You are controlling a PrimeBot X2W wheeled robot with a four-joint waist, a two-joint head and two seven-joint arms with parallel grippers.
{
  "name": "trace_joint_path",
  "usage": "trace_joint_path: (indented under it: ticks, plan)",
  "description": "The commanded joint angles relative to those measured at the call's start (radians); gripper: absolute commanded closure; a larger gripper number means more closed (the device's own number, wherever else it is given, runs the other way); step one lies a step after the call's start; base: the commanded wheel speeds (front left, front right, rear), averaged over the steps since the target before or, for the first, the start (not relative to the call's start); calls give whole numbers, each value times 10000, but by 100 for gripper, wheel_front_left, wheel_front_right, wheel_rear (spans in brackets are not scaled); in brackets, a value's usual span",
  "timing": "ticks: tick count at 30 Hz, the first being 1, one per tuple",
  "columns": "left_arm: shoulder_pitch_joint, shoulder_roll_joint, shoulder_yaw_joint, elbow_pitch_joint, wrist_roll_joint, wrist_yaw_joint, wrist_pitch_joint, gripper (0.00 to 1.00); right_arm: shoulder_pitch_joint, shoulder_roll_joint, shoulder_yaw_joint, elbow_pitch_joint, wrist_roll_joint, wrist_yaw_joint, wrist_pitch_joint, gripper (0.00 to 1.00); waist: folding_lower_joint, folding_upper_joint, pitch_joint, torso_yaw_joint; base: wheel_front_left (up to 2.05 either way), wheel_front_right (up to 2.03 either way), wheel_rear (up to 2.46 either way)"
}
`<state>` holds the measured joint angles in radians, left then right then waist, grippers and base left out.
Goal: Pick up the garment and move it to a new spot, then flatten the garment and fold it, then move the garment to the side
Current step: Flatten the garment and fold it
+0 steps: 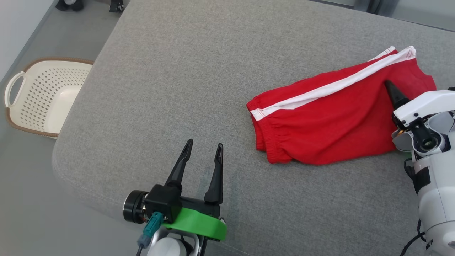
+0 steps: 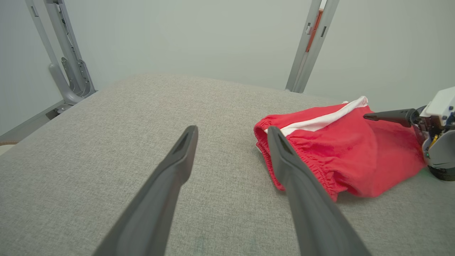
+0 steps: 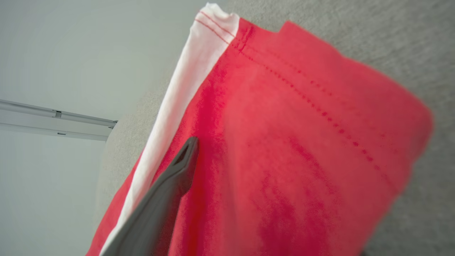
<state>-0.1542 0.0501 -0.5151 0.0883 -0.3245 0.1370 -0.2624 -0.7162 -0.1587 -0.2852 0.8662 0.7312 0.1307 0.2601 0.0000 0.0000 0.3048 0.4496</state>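
Grey woven upholstery stretches wide in front of me, a big cushioned slab with a rounded near-left corner, and off that corner a cream perforated basket with a brown rim and a loop handle sits down on the grey floor. Over to the garment now: red shorts, lying on the right side of the slab, well clear of the left half. The gathered elastic waistband faces the middle of the surface and shows more than one layer stacked there, while the stitched hem lies at the far right. A white stripe runs the whole length along the far edge, waistband to hem. The cloth lies fairly flat with soft ripples, and it looks lumpier near the waistband. My left gripper hangs over the near edge of the slab, fingers spread apart with nothing between them, just left of the shorts. My right gripper is at the shorts' right end; one dark finger lies over the red cloth beside the stripe, the other is hidden, but the gripper is open and has no pinch. Behind it all, a pale plain wall and grey metal posts.
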Motion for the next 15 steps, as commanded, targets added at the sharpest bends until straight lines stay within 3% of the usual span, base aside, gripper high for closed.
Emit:
trace_joint_path:
  ticks: [1,2,4,5,7,15]
  plan:
    - [-29,14,-13,-63,-92,56,-26,0,250,410,32,423,-13,-4,212,1,0,0,82,120,0,0,0]
    - [-3,14,-28,-78,-118,71,-26,0,197,401,-26,458,-63,-4,179,11,0,0,86,139,0,0,0]
    - [9,14,-48,-101,-137,96,-26,0,114,371,-86,526,-205,-4,108,9,0,0,111,153,0,0,0]
    - [-3,14,-58,-106,-160,100,-26,0,86,359,-89,542,-279,-6,91,15,0,0,123,153,0,0,0]
    - [-59,14,-81,-100,-177,94,-26,0,-4,353,-19,465,-421,-6,24,100,0,0,152,134,0,0,0]
    - [-234,14,14,-30,-148,49,-26,0,13,236,115,-43,-629,-12,-451,100,0,0,81,-155,0,0,0]
